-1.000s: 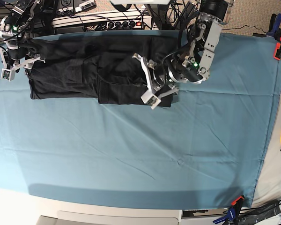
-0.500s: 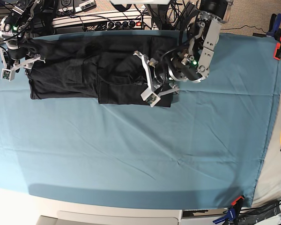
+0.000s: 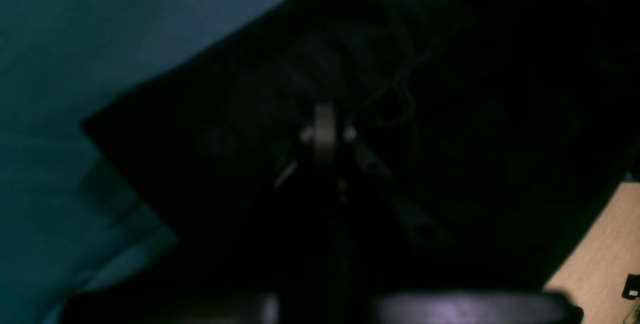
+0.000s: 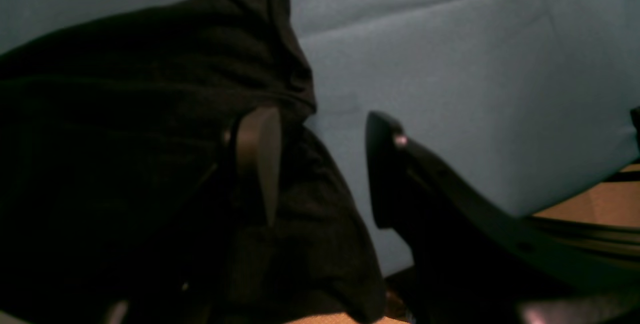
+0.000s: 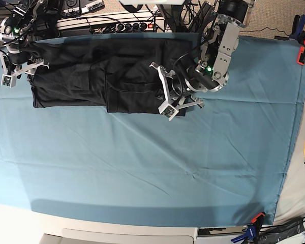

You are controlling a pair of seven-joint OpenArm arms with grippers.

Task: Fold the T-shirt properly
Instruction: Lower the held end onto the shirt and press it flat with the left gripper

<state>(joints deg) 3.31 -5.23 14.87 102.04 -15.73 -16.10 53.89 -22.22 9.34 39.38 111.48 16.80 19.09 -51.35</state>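
Now left jaws (image 5: 174,104) pinch T-shirt (image 5: 91,71) — flat.

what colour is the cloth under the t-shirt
Teal, a plain table cloth beneath the black T-shirt; the base view shows it best.

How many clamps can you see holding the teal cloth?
2 visible: one orange clamp at the cloth's far right edge, one orange-and-blue clamp at its near right corner. The left side lies out of frame, so more may exist.

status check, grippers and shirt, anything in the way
Left gripper shut on the T-shirt in from its near corner. Right gripper open at the shirt's other end, empty. Shirt partly folded on the teal cloth. Nothing in the way.
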